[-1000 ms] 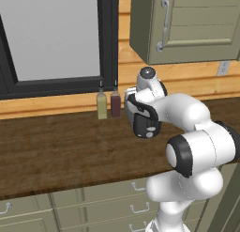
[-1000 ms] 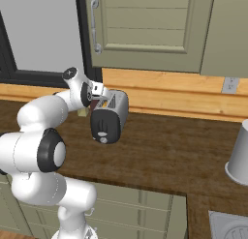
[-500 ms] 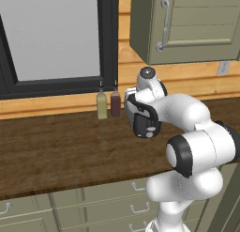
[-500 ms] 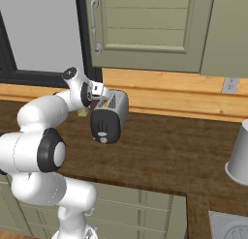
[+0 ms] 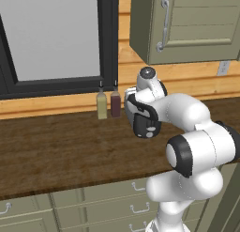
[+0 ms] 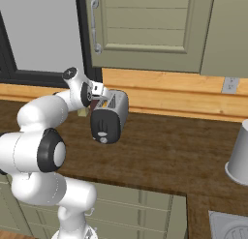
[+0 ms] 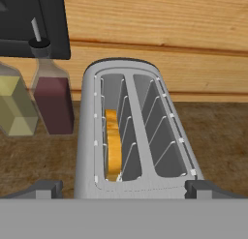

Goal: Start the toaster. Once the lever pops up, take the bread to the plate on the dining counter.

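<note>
Gripper (image 7: 124,188) jaws spread wide, nothing held, poised above toaster (image 7: 133,136). Fingertips (image 7: 46,187) flank toaster's near end. Bread (image 7: 113,145) seated in left slot, directly ahead of gripper. Two bottles (image 7: 52,95) beyond, left of toaster, on wood bench (image 7: 218,136).

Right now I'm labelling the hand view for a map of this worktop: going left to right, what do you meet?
Slim bottle of pale yellow-green liquid → slim bottle of dark red liquid with a black cap → rounded silver two-slot toaster, a tan-yellow bread slice standing in its left slot, its right slot empty.
</note>
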